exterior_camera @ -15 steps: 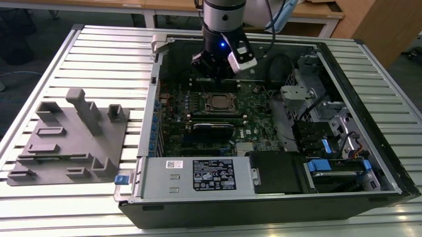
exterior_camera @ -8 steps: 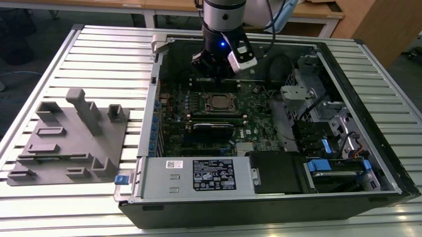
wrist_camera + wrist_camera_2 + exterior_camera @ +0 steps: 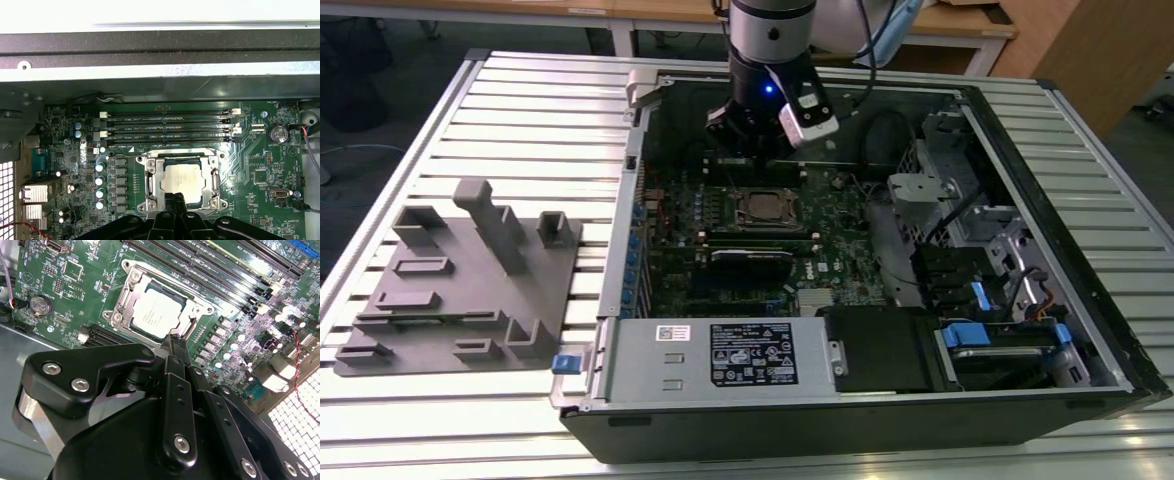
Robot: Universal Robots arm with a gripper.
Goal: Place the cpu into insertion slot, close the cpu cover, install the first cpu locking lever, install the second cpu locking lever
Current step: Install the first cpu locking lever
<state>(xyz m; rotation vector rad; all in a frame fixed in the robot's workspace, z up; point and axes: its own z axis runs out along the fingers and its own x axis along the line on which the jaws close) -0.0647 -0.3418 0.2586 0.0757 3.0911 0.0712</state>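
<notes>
The cpu [image 3: 159, 315] lies flat in the insertion slot [image 3: 767, 208] on the green board, its pale metal top facing up. In the first wrist view the cpu [image 3: 182, 180] is framed by the silvery cpu cover [image 3: 150, 182], which lies down over its edges; the same cover [image 3: 129, 287] appears in the second wrist view. A thin lever wire [image 3: 170, 156] runs along one side of the socket. My gripper [image 3: 173, 340] hovers just above the socket's edge with its black fingertips [image 3: 170, 199] pressed together and nothing between them. In the exterior view the gripper [image 3: 750, 150] hangs inside the case, behind the socket.
Long black memory slots [image 3: 167, 125] run beside the socket, below the case wall [image 3: 160, 55]. A coin battery [image 3: 277, 134] sits on the board. In the exterior view a grey fixture plate [image 3: 467, 280] lies left of the case; the power supply [image 3: 720, 355] and drive cage [image 3: 987, 250] crowd the front and right.
</notes>
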